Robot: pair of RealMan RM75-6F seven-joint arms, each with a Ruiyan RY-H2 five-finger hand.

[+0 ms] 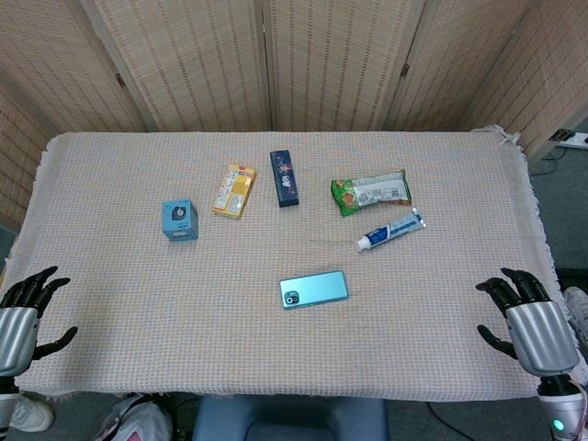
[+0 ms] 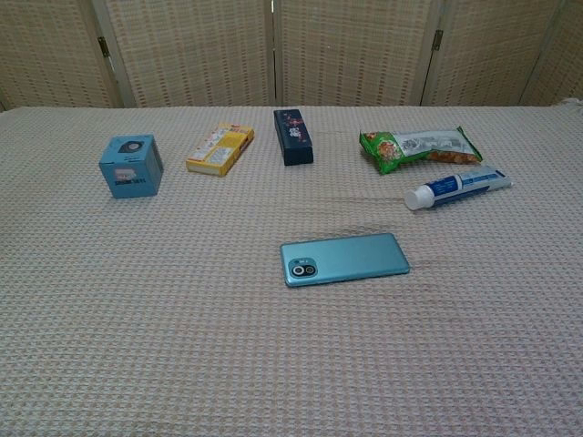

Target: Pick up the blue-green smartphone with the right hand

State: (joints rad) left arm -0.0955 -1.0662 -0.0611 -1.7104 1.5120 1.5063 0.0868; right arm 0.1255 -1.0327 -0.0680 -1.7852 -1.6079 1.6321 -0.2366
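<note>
The blue-green smartphone (image 1: 314,288) (image 2: 343,259) lies flat on the woven cloth near the middle front of the table, camera end to the left. My right hand (image 1: 528,323) hovers at the table's front right corner, well to the right of the phone, fingers apart and empty. At the front left corner my left hand (image 1: 26,312) is likewise spread and holds nothing. Neither hand shows in the chest view.
Behind the phone lie a toothpaste tube (image 1: 390,230), a green snack bag (image 1: 370,192), a dark blue box (image 1: 285,178), a yellow box (image 1: 235,190) and a small blue cube box (image 1: 180,220). Folding screens stand behind the table (image 1: 138,294).
</note>
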